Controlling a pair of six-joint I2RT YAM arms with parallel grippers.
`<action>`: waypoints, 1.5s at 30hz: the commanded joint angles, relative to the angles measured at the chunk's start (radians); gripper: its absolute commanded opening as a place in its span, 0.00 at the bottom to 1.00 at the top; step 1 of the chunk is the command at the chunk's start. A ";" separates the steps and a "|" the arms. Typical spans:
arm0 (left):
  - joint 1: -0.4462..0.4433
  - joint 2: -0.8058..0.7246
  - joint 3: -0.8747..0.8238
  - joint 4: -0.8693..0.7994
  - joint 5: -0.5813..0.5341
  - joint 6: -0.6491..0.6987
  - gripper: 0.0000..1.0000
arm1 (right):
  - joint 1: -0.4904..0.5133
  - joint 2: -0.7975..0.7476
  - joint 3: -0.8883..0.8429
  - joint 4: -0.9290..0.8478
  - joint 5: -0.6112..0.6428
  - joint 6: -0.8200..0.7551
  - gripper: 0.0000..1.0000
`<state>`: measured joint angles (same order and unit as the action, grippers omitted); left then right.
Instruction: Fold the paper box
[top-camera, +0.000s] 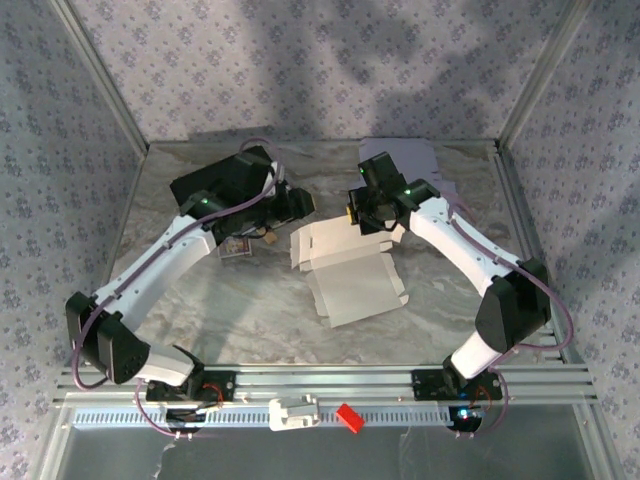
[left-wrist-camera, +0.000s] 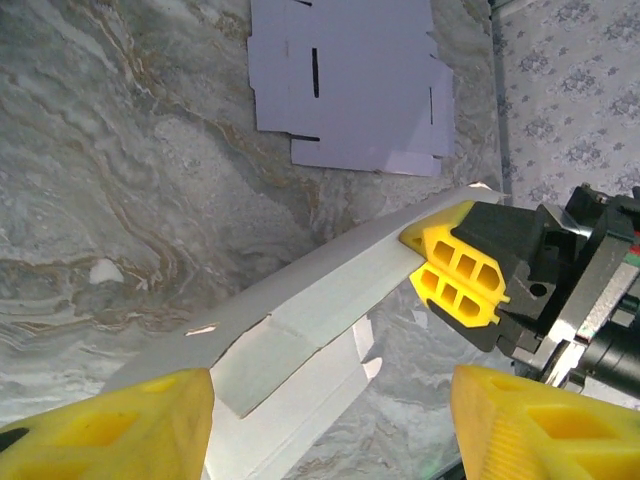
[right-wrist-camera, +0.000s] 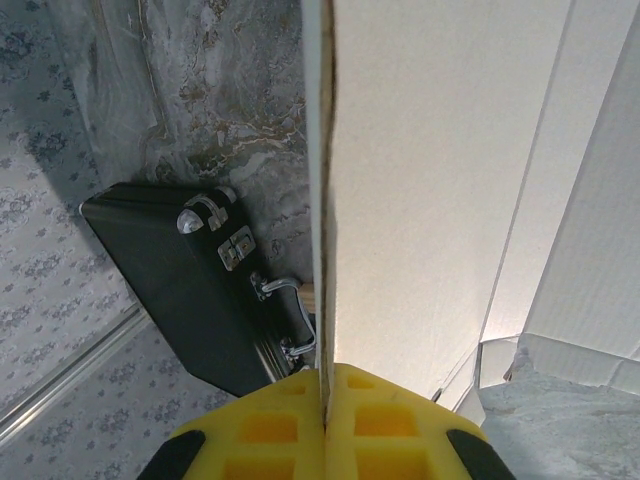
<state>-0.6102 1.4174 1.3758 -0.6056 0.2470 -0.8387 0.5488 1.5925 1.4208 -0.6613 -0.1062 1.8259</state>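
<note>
White paper box (top-camera: 350, 285) lies part-folded, one wall pinched by right gripper (right-wrist-camera: 325, 385).

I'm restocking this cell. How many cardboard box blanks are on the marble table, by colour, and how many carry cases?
white box blank: 1
lavender box blank: 1
black case: 1
Total: 3

A lab-style robot test cell: a marble-patterned worktop (top-camera: 250, 310) fenced by aluminium posts (top-camera: 100, 72) and floral-print backdrop walls (top-camera: 320, 60), with robot arms (top-camera: 160, 260) bolted to a slotted rail (top-camera: 330, 385).
</note>
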 joint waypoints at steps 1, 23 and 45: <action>-0.012 0.025 0.045 -0.002 0.014 -0.062 0.64 | 0.003 -0.031 -0.004 -0.009 0.022 0.024 0.00; -0.054 0.102 0.041 0.088 0.055 -0.108 0.62 | -0.007 -0.022 -0.003 0.005 0.003 0.024 0.00; -0.056 0.096 0.024 0.074 0.034 -0.104 0.62 | -0.016 -0.031 -0.008 0.002 -0.001 0.019 0.00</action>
<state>-0.6659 1.5131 1.3998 -0.5552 0.2699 -0.9344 0.5369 1.5925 1.4208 -0.6468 -0.1074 1.8294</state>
